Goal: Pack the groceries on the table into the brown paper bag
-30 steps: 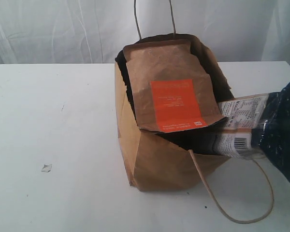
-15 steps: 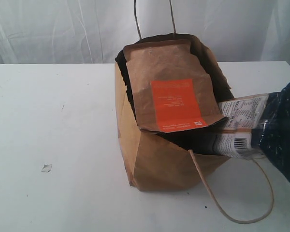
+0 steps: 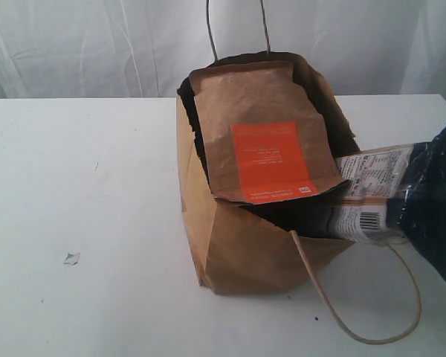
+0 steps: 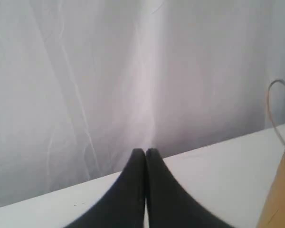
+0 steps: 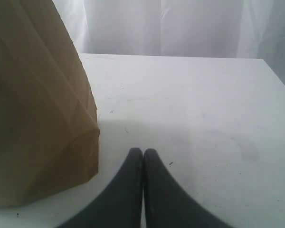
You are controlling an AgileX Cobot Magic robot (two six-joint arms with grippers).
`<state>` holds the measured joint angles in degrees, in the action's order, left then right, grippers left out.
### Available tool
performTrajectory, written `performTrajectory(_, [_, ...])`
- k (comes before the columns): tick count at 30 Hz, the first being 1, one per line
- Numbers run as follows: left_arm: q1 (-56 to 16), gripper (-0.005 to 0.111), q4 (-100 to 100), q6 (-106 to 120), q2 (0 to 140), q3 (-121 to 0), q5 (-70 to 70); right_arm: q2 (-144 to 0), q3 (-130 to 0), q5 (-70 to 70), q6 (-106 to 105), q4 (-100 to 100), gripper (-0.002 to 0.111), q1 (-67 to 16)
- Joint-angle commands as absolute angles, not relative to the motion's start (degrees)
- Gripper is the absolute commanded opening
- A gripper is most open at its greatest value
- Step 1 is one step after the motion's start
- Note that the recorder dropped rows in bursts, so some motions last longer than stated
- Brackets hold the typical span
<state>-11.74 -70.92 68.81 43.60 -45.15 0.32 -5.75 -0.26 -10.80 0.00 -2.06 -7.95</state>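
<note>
A white curtain hangs behind a plain white table, whose far edge runs straight along the curtain behind the paper bag. Left of the bag lies a wide stretch of tabletop with only a small pale scrap on it, well apart from the bag. Right of the bag there is far less room, and the table's right edge slants close by.

The bag stands on the table with its front wall creased and sagging and its mouth turned toward the exterior camera. A brown pouch with an orange label leans in the mouth against the back wall, its lower edge over the front rim. The pasta packet pokes out over the bag's right rim. Its printed end is inside, and its dark-blue end is outside and cut off by the picture's edge. One twine handle rises behind the bag with its top out of frame. The other loops on the table in front of the bag. The bag's inside is dark, and what lies under the pouch cannot be made out.

Neither arm shows in the exterior view. The left end effector has its black fingers pressed together on nothing, with the bag's corner at the picture's edge. The right end effector is likewise pinched together and empty. It is low over the table near the bag's side wall, not touching it.
</note>
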Motion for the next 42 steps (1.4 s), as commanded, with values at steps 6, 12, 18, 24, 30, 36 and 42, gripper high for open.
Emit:
performTrajectory(6, [-11.6, 0.0, -13.5, 6.2, 35.6, -34.1, 0.4, -5.4, 0.0, -10.7, 0.4, -1.7, 0.0, -7.5])
performTrajectory(12, [-11.6, 0.0, -12.3, 4.2, 24.5, -14.7, -8.5, -5.4, 0.0, -10.7, 0.4, -1.7, 0.0, -7.5])
performTrajectory(18, [-11.6, 0.0, -12.6, 4.2, 13.1, -2.8, -7.3, -5.4, 0.0, -10.7, 0.4, -1.7, 0.0, -7.5])
performTrajectory(24, [-11.5, 0.0, -12.6, 4.0, 5.5, 0.0, -1.2, -5.4, 0.0, -10.7, 0.4, -1.7, 0.0, -7.5])
performTrajectory(30, [-11.5, 0.0, -9.7, 1.8, 0.0, 0.0, 9.2, -5.4, 0.0, -10.7, 0.4, -1.7, 0.0, -7.5])
performTrajectory(36, [-11.5, 0.0, -8.2, 1.3, 0.0, 0.0, 9.1, -5.4, 0.0, -10.7, 0.4, -1.7, 0.0, -7.5])
performTrajectory(42, [-11.5, 0.0, -8.1, 1.4, 0.0, 0.0, 9.1, -5.4, 0.0, -10.7, 0.4, -1.7, 0.0, -7.5])
